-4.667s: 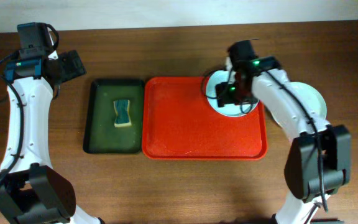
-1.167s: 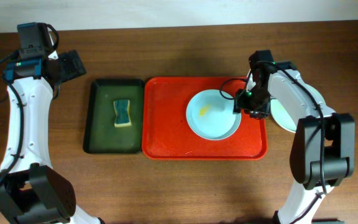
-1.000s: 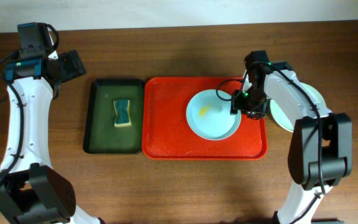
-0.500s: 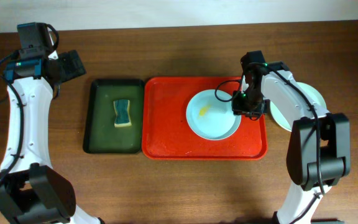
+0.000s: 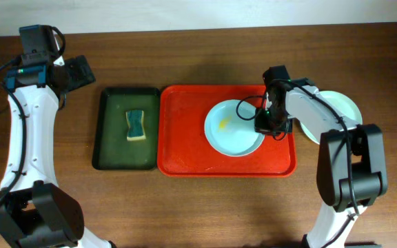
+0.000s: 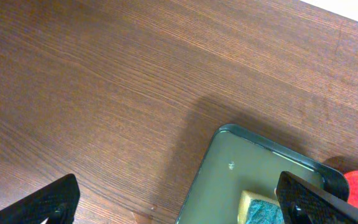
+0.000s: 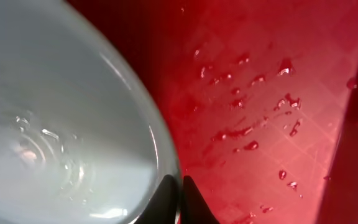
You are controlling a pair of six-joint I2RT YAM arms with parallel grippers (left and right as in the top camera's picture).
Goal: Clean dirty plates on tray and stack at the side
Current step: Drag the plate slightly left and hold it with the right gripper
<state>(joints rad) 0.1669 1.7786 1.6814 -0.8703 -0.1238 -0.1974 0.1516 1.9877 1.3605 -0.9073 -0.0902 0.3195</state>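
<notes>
One pale blue dirty plate (image 5: 229, 132) with a yellow smear (image 5: 225, 124) lies on the right half of the red tray (image 5: 185, 141). My right gripper (image 5: 263, 124) is at the plate's right edge. In the right wrist view the plate (image 7: 55, 124) fills the left side. There the right gripper (image 7: 178, 188) is shut on its rim, one finger inside the rim and one outside over the wet tray (image 7: 260, 93). My left gripper (image 5: 80, 71) hangs open far left, above bare wood, holding nothing (image 6: 179, 202).
A dark green tray (image 5: 114, 153) left of the red one holds a teal and yellow sponge (image 5: 136, 125); both show in the left wrist view (image 6: 247, 165) (image 6: 261, 211). A pale plate (image 5: 340, 109) lies on the table right of the red tray, partly under my right arm.
My right gripper has come down and closed onto the plate's right rim; the plate moved a little left. The left arm has stayed still.
</notes>
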